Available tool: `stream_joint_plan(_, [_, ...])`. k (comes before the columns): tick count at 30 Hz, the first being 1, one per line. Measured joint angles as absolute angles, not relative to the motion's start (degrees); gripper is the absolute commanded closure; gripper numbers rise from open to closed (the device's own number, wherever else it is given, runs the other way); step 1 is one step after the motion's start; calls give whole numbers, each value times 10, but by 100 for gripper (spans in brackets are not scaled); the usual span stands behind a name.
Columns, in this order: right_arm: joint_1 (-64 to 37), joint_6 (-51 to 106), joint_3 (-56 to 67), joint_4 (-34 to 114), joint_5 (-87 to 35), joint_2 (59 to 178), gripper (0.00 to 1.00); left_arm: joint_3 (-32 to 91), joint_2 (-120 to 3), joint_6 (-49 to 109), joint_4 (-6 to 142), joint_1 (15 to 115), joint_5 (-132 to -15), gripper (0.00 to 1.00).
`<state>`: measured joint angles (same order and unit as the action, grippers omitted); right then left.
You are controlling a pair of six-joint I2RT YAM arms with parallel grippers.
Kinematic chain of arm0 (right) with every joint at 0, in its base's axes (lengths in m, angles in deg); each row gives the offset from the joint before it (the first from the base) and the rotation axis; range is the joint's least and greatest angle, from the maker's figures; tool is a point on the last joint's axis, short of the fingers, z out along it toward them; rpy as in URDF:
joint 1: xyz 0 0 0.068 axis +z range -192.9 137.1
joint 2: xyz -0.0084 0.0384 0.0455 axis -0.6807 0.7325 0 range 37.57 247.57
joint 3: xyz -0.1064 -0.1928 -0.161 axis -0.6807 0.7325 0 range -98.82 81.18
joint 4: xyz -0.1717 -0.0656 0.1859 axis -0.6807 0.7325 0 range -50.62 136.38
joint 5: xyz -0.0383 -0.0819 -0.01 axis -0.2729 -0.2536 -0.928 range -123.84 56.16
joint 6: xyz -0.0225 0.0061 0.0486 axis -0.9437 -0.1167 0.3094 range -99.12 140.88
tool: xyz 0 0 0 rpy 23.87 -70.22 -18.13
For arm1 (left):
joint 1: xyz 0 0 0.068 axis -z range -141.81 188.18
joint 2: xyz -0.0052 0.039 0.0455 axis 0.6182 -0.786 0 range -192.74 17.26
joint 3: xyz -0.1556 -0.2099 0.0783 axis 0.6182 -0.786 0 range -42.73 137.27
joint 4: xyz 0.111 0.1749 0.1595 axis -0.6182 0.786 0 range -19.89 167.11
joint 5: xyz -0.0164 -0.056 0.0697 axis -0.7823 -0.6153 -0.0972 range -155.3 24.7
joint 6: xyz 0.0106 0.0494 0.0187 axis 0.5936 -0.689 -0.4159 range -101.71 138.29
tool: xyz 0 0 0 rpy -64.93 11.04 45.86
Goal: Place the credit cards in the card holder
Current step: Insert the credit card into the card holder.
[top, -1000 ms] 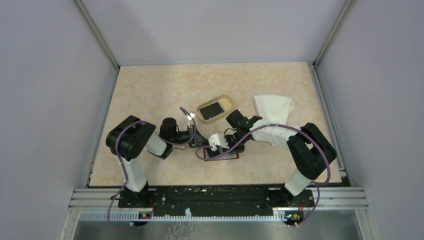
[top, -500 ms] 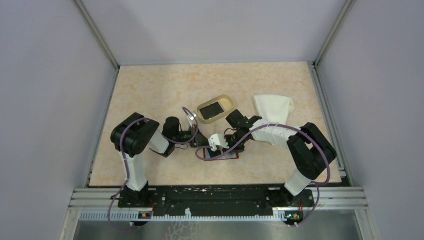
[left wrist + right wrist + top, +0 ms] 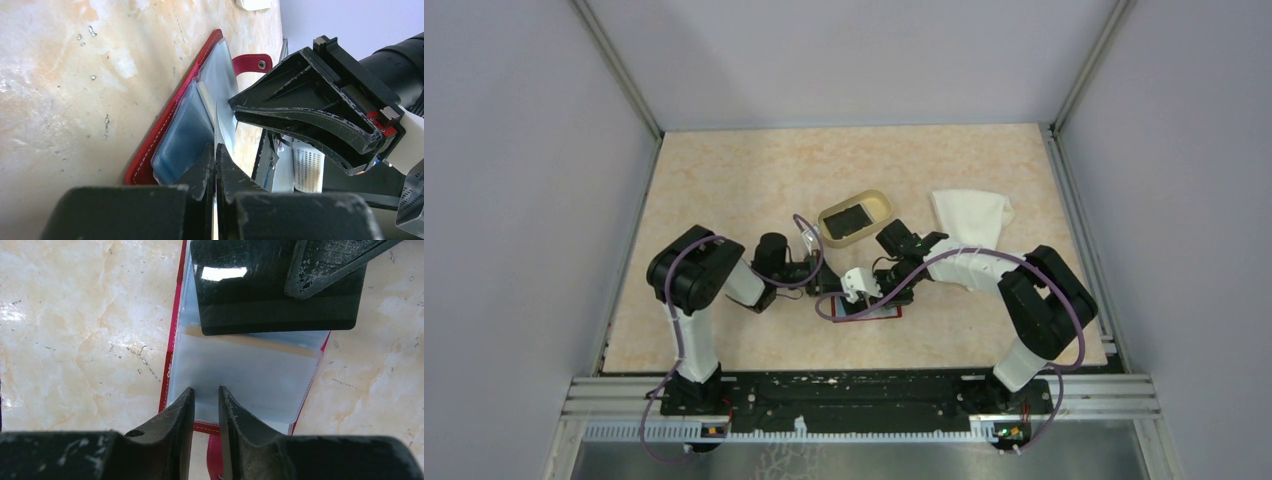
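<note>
The red card holder (image 3: 865,311) lies open on the table, its clear inner sleeves facing up (image 3: 250,372); its snap tab shows in the left wrist view (image 3: 252,63). My left gripper (image 3: 821,284) is shut on a black credit card (image 3: 277,295), seen edge-on between its fingers (image 3: 215,150). The card's lower edge sits at the mouth of a sleeve. My right gripper (image 3: 206,396) has its jaws a narrow gap apart, empty, tips down on the holder's near edge. More black credit cards (image 3: 850,219) lie in the tan tray.
The tan oval tray (image 3: 878,205) stands just behind the holder. A white cloth (image 3: 970,214) lies at the back right, partly under the right arm. The two grippers are close together over the holder (image 3: 185,127).
My left arm has shifted slightly to the right, bringing the card closer in over the holder. The right gripper and the holder have not moved.
</note>
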<state>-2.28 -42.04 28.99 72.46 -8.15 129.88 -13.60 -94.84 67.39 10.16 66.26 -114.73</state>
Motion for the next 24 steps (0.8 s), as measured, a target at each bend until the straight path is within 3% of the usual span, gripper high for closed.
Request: stream_joint_plan(24, [-23,-419,290,725,-82,1299,75,-100,-968,686,164,693,-1133,100])
